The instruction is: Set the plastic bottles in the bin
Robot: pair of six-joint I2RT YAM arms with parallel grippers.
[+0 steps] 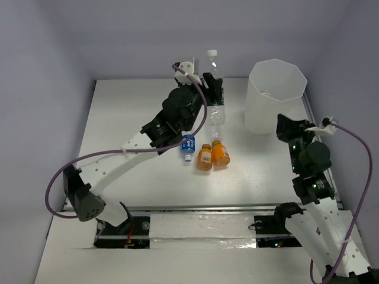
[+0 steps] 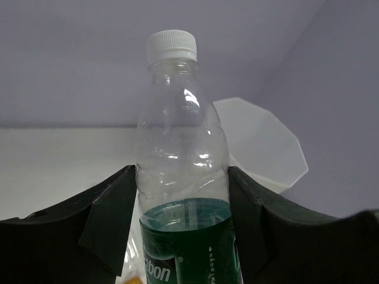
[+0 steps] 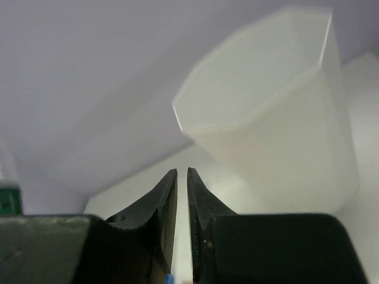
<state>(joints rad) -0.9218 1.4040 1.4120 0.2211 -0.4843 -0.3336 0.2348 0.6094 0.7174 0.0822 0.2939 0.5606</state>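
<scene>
My left gripper (image 1: 208, 89) is shut on an upright clear bottle with a white cap and a green label (image 1: 214, 77). In the left wrist view both fingers (image 2: 115, 204) press the sides of this bottle (image 2: 180, 142). A small blue-labelled bottle (image 1: 188, 146) and two short orange bottles (image 1: 205, 157) (image 1: 221, 152) lie on the table just in front of it. The tall translucent white bin (image 1: 275, 94) stands at the far right and also shows behind the bottle (image 2: 263, 142). My right gripper (image 1: 286, 126) is shut and empty, close to the bin's near side (image 3: 278, 118).
The white table (image 1: 136, 177) is enclosed by pale walls at the back and sides. A purple cable (image 1: 62, 177) loops from the left arm, and another (image 1: 361, 177) from the right arm. A metal rail (image 1: 207, 208) runs along the near edge.
</scene>
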